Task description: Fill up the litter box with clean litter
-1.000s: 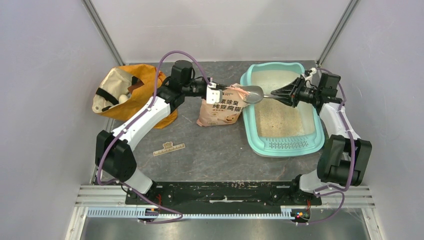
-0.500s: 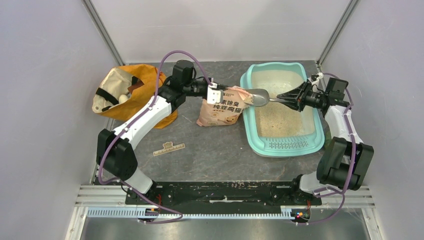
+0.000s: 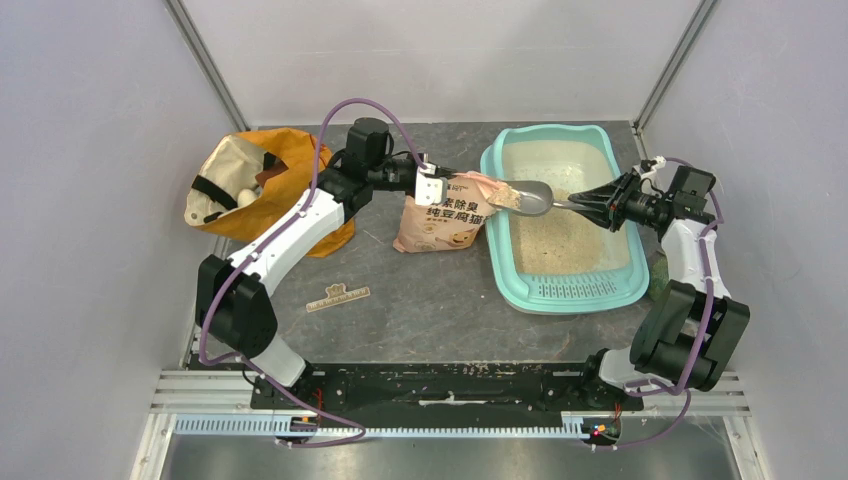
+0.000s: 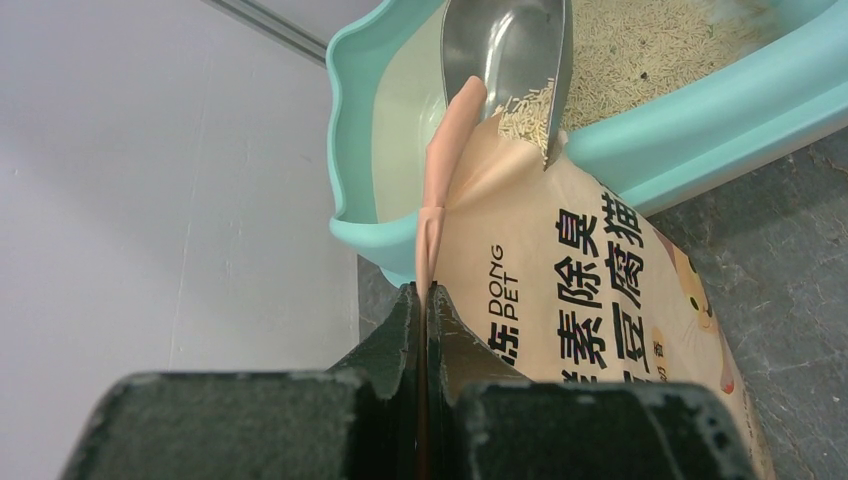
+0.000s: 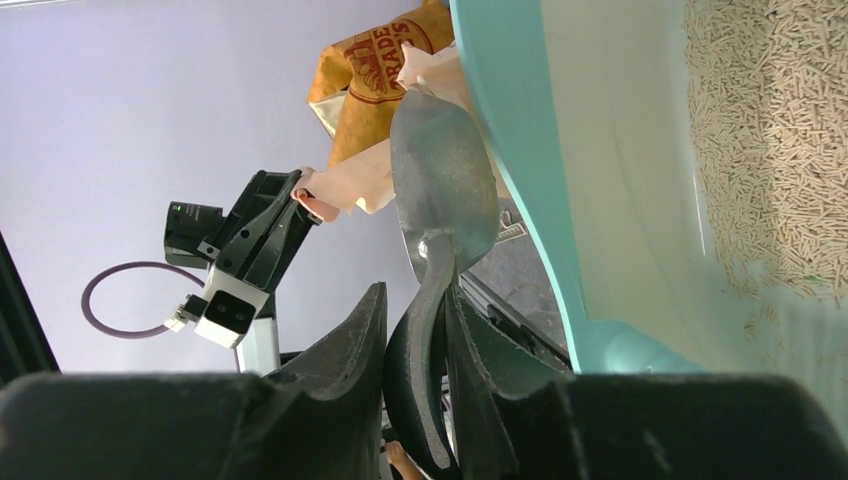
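We are seeing the litter box (image 3: 497, 255) sitting at the right rear of the bench (image 3: 430, 310), with pale litter (image 3: 560, 240) lying across its floor. A peach pouch (image 3: 440, 215) is standing just beside the box's left rim and leaning toward it. The left tool (image 4: 424, 300) is clenching the pouch's top edge flat between its fingers. The right tool (image 5: 415, 300) is reaching in from the right across the box and grasping the handle of a metal scoop (image 3: 528, 198). The scoop's bowl is hanging over the left rim, its front lip touching the pouch's open mouth and carrying a small heap of pellets. The folded pink flap of the pouch is standing between the scoop and the left tool. An orange bag (image 3: 250, 185) is slumping at the left rear behind the left arm, and a small tan strip (image 3: 338, 296) is lying on the bench in front, well apart from both. Against a second ago, the right arm is drawing back toward the right wall, and the scoop is sitting farther over the box. The pouch and the left tool are keeping their places.
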